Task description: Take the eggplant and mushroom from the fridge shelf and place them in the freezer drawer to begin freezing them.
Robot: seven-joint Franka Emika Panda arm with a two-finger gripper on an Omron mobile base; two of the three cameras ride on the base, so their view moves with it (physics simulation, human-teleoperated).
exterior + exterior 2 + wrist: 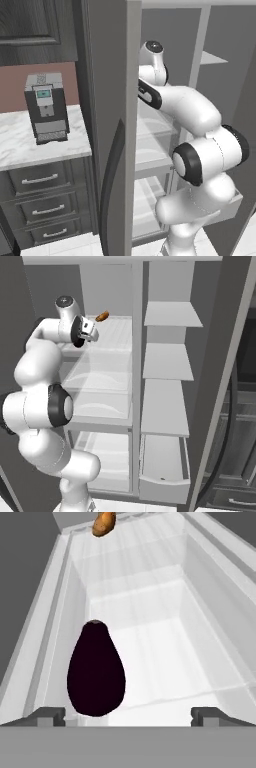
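Lying on the fridge shelf [150, 662] near its front edge and toward its left side in the hand view, the eggplant [96, 669] is a dark, pear-shaped body with its narrow end pointing to the back of the shelf. Well apart from it, at the shelf's back left corner, sits the mushroom [104, 523], a small orange-brown lump also visible in the right base view [102, 316] just beyond the hand. The end effector [129, 714] stands spread to its widest with nothing between its fingers, hovering at the front edge of the shelf; the eggplant is close to the left finger rather than centred in the gap. Judged from this, the risk is an off-centre close: one finger would meet the smooth, rounded skin first and push or roll the eggplant sideways toward the shelf's left wall, or the grip would slide off its taper. The freezer drawer [165, 476] is pulled out low in the fridge, far below, so a weak hold could drop the load on the way down
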